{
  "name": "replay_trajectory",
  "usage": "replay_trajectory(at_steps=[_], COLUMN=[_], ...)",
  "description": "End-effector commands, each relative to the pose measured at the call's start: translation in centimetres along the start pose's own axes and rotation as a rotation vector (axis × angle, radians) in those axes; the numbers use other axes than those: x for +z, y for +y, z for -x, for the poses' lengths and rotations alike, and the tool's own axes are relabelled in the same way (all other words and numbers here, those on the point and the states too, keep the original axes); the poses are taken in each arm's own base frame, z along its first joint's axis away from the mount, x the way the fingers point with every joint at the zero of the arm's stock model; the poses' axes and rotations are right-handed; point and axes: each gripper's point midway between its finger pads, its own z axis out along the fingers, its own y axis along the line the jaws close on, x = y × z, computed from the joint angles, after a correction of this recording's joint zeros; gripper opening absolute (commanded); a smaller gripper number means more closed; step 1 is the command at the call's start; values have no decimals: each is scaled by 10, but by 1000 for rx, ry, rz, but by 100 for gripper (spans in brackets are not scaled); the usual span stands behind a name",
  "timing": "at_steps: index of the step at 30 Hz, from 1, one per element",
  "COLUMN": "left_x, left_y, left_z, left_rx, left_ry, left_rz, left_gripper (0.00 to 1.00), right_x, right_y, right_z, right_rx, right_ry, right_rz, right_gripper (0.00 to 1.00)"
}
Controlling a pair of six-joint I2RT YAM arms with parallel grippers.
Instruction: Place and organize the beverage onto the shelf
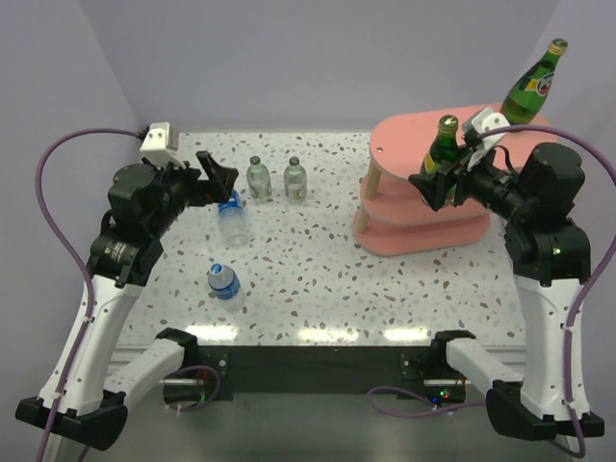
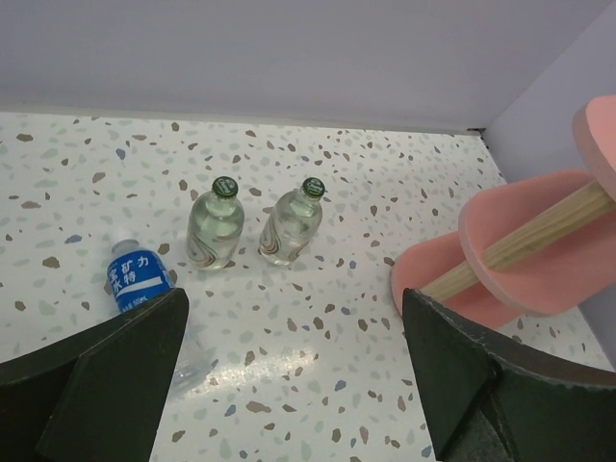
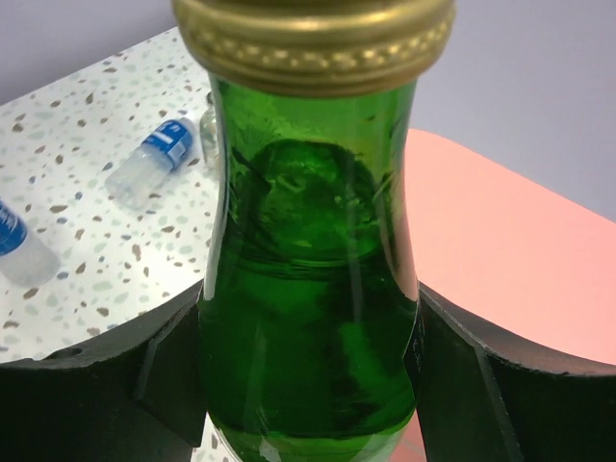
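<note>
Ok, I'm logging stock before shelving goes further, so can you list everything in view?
dark green glass bottles with gold caps: two, dark green; one gripped over the shelf's top board, the other at the shelf's far right end.
clear bottles with green caps: two, clear; upright side by side on the table, far left part.
clear plastic bottles with blue labels and white caps: two; one below the left hand, one nearer the arm bases.
pink three-tier shelf with wooden posts: one, pink; table's far right.
white speckled table: one.
left hand: black, open, empty.
right hand: black, closed on a dark green bottle.
</note>
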Motion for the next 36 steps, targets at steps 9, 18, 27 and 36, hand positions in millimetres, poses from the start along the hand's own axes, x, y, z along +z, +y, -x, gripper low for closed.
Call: replay_trajectory(at_steps=[9,18,27,36], left_x=[3,8,10,10], left_y=[1,7,14,17], left_z=[10,1,-6,-10], left_rx=[58,96,145,156], left_ry=[-65,-59,-49,-40], left_rz=[-9,-2,15,22], left_gripper=[98,98,100,100], right_x=[-44,-64,-85,-92], right_y=[-83,-139,-195,-235], right_z=[77,72,60,54], right_rx=[-15,99,137,115], right_ry=[-205,-194,-189,-215], right_rz=[-444,-718,-970,-1065], right_gripper=[0,0,0,0])
